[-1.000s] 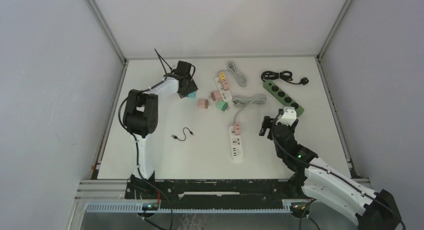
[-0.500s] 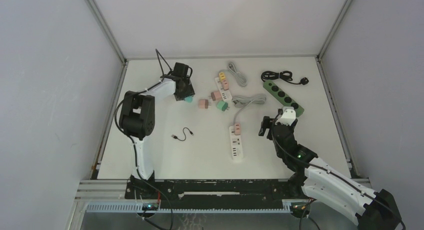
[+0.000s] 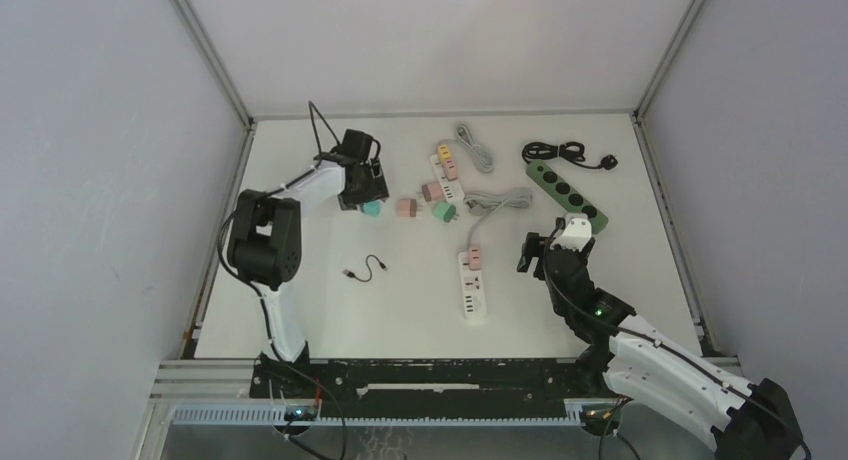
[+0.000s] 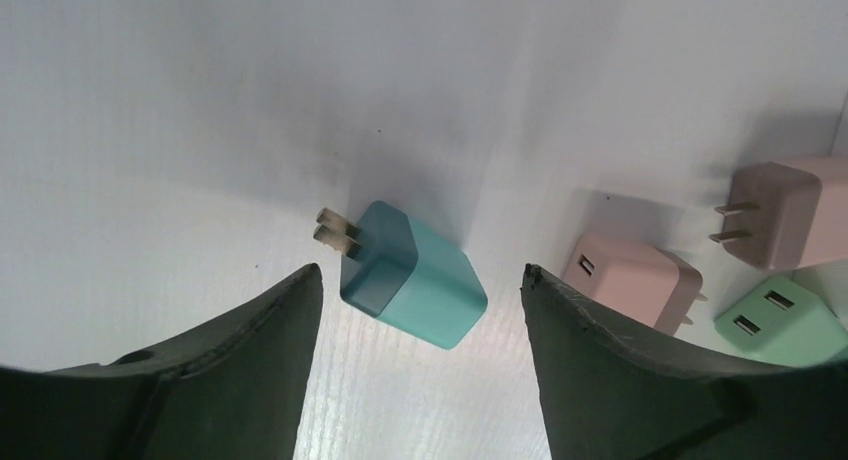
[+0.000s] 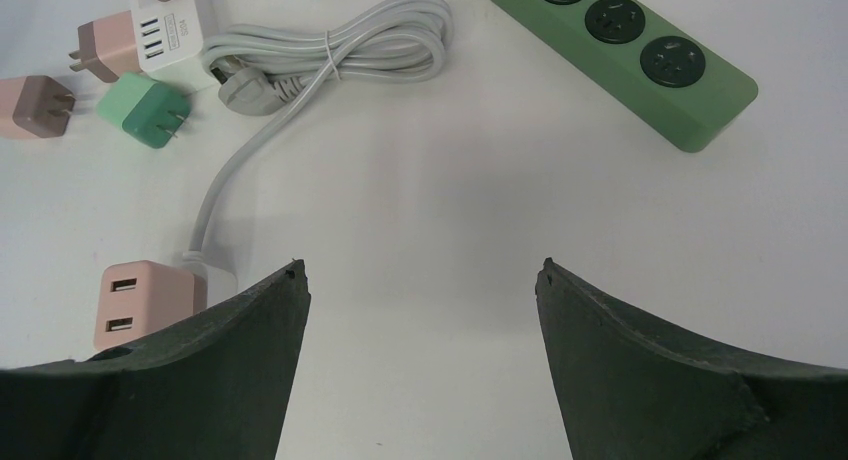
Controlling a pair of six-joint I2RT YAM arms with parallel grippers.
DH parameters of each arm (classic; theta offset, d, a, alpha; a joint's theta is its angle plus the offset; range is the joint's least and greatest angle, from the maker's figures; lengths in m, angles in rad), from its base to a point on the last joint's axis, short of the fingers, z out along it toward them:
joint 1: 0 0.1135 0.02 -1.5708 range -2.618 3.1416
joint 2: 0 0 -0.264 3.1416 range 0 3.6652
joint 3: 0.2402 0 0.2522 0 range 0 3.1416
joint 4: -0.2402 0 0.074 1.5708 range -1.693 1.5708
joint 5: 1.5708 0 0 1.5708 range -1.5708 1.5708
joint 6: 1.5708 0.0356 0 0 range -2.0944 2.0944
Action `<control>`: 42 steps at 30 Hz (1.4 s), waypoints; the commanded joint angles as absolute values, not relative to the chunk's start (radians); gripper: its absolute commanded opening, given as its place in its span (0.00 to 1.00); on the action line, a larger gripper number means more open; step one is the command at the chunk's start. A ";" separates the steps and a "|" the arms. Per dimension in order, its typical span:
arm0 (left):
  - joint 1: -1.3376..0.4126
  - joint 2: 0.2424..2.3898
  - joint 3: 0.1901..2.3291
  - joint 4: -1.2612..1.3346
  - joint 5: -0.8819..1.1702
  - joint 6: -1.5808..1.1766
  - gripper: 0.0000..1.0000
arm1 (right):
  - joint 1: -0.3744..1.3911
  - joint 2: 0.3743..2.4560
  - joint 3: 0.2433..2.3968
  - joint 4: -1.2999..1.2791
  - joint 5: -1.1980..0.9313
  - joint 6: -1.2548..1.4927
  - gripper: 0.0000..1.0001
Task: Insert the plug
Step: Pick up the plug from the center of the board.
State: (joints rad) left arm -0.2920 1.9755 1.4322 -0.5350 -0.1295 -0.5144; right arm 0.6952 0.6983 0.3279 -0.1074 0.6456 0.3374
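Note:
A teal plug (image 4: 415,276) lies on its side on the white table, prongs pointing up-left in the left wrist view. My left gripper (image 4: 422,269) is open and hovers over it, one finger on each side, neither touching. From above, the plug (image 3: 371,208) peeks out just below the left gripper (image 3: 363,192). A white power strip (image 3: 473,288) lies mid-table with a pink adapter (image 3: 474,253) in its far end. My right gripper (image 3: 545,250) is open and empty to the right of that strip, over bare table (image 5: 421,264).
Two pink plugs (image 3: 406,207) (image 3: 432,191) and a green plug (image 3: 444,212) lie right of the teal one. Behind them are a second white strip (image 3: 447,175), a grey cord (image 3: 500,200) and a green power strip (image 3: 567,190). A black USB cable (image 3: 365,269) lies nearer.
My left gripper has swung back toward the near side, and the teal plug now shows a little nearer and further left. The right arm has not moved.

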 commanded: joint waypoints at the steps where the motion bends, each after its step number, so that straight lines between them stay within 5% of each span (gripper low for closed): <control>1: -0.288 1.885 1.385 -0.491 -0.134 -0.601 0.79 | 0.692 0.696 0.357 -0.069 0.644 0.317 0.89; 20: -0.288 1.899 1.307 -0.397 -0.229 -1.061 0.80 | 0.692 0.698 0.360 -0.072 0.627 0.313 0.89; 42: -0.262 2.005 1.405 -0.452 -0.238 -0.985 0.51 | 0.692 0.701 0.361 -0.071 0.621 0.308 0.89</control>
State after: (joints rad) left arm -0.2676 1.9965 1.3678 -0.4377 -0.2279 -1.0195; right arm 0.6949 0.7017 0.3279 -0.1074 0.6209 0.3260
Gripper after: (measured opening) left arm 0.550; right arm 0.893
